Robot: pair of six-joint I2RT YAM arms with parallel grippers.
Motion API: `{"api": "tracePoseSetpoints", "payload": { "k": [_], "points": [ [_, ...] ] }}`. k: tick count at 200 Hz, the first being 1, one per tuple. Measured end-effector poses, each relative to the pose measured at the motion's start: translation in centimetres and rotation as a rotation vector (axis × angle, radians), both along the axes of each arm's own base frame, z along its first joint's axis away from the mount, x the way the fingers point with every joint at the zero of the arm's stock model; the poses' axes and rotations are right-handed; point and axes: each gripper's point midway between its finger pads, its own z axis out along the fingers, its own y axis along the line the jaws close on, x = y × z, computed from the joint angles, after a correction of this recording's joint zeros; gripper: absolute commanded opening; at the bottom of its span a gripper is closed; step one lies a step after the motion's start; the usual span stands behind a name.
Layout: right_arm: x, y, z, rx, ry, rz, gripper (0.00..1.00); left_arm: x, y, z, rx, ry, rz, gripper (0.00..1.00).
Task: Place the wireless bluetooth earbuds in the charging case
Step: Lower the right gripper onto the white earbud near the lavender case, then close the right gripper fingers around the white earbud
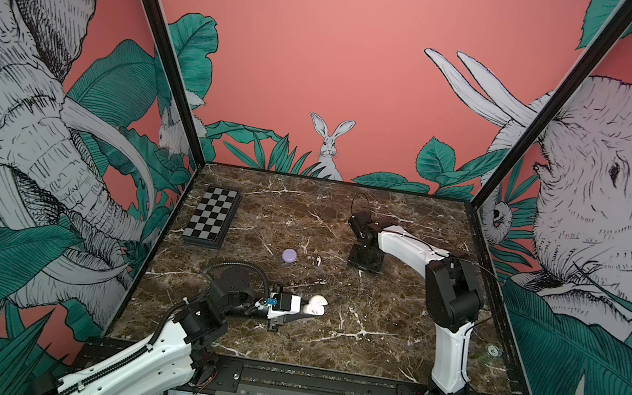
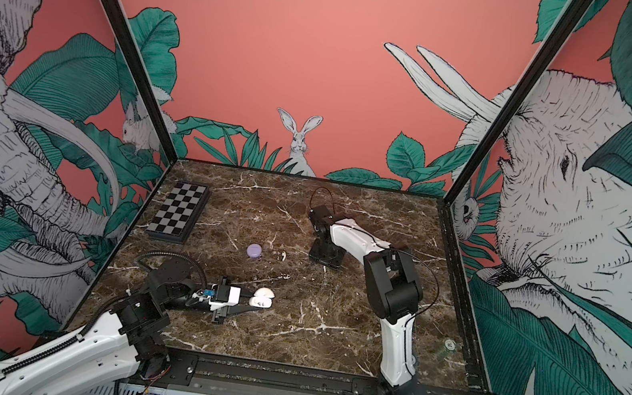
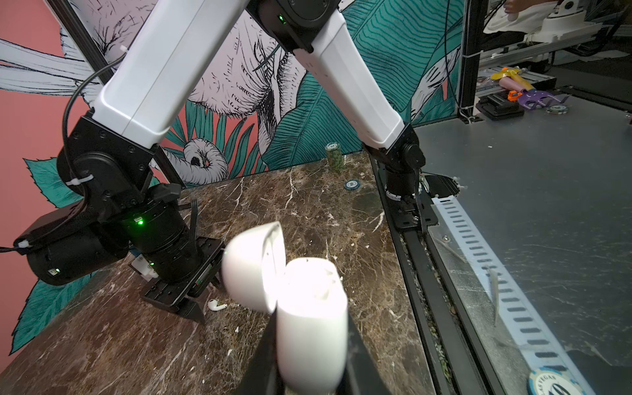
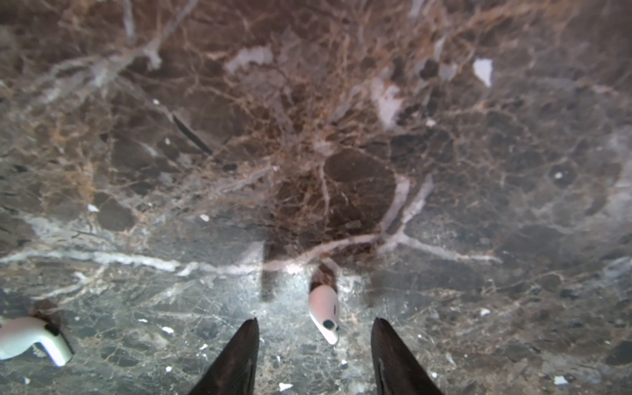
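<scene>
Right wrist view: the right gripper [image 4: 315,321] is shown with its jaws apart over the marble table [image 4: 342,136]. One white earbud [image 4: 323,307] lies flat in the gap just beyond the fingertips, touched by neither. A second white earbud [image 4: 30,337] lies well off to one side of the fingers. In both top views the left gripper [image 1: 306,310] is seen clamped on the white charging case [image 3: 311,325], whose lid [image 3: 253,266] is hinged open. A round lilac case [image 1: 289,255] is set beyond the left gripper's tips, between the chessboard [image 1: 212,217] and the right gripper.
</scene>
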Motion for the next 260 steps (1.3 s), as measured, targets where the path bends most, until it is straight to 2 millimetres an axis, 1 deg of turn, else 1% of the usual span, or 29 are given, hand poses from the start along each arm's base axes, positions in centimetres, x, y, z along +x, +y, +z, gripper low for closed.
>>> {"api": "tracePoseSetpoints", "payload": {
  "k": [41, 71, 179, 214, 260],
  "points": [
    [0.14, 0.03, 0.04, 0.002, -0.005, -0.004, 0.5, -0.01, 0.0, -0.02, 0.001, 0.0, 0.0, 0.0],
    [0.22, 0.09, -0.04, 0.005, -0.006, -0.011, 0.46, -0.02, 0.01, -0.09, 0.004, 0.001, -0.001, 0.0],
    [0.26, 0.06, -0.73, 0.0, 0.003, -0.023, 0.43, -0.1, -0.01, -0.19, 0.008, -0.004, -0.004, 0.0],
    [0.37, 0.12, -0.72, 0.003, -0.001, -0.024, 0.39, -0.13, -0.03, -0.19, 0.008, -0.009, -0.006, 0.0],
    [0.67, 0.16, -0.69, 0.012, -0.009, -0.029, 0.36, -0.13, -0.03, -0.21, 0.009, -0.009, -0.006, 0.0]
  ]
}}
